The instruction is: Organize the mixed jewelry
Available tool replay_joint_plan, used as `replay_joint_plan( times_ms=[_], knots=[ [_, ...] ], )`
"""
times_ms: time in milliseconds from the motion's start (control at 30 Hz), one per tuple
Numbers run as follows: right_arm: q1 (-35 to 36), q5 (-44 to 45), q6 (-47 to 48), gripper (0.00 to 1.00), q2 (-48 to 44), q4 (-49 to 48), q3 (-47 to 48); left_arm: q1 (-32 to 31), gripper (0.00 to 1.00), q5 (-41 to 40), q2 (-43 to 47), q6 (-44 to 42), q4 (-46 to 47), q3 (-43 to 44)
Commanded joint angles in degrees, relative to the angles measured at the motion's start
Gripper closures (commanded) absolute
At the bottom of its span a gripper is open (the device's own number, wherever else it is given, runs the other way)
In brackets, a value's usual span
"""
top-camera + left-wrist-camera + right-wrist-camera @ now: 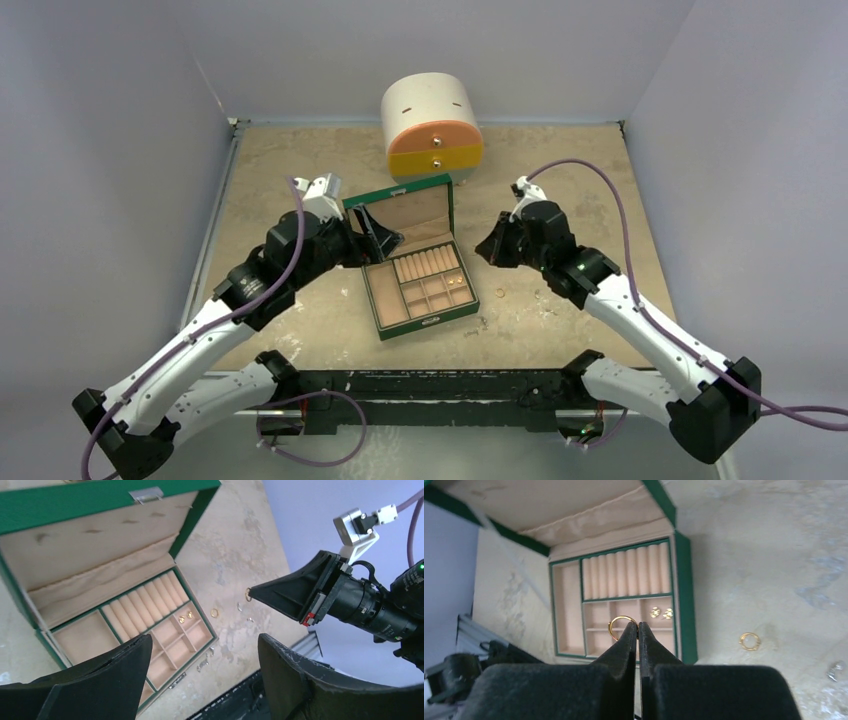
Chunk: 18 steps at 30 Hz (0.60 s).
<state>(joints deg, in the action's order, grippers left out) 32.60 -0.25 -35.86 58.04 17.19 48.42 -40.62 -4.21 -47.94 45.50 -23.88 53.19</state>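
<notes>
Beside the green box (685, 595), right fingers (626, 645) pinch a gold ring (619, 617) between tips; left fingers (120, 665) gape.

Open green box (430, 320) stands before a round drawer chest (432, 130)

From the top external view we look down from above and behind the arm bases, far enough to take in the whole bench (560, 180). Our left wrist view looks close between the fingers (115, 680) of the left tool (202, 647), across the green box (75, 502) toward the right tool (251, 593). Our right wrist view faces down on that box, shared by all three.
</notes>
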Motion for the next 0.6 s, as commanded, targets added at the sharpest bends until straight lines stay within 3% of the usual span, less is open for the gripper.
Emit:
replay_joint_plan(
  times_ms=[0, 567],
  knots=[
    [4.11, -4.51, 2.0, 1.0, 0.34, -4.05, 3.29, 0.17, 0.25, 8.49, -1.51, 3.27, 6.89, -1.51],
    [11.34, -11.85, 1.43, 1.0, 2.74, -8.84, 8.42, 0.16, 0.47, 19.03, -6.72, 7.17, 15.16, -6.08]
  ],
)
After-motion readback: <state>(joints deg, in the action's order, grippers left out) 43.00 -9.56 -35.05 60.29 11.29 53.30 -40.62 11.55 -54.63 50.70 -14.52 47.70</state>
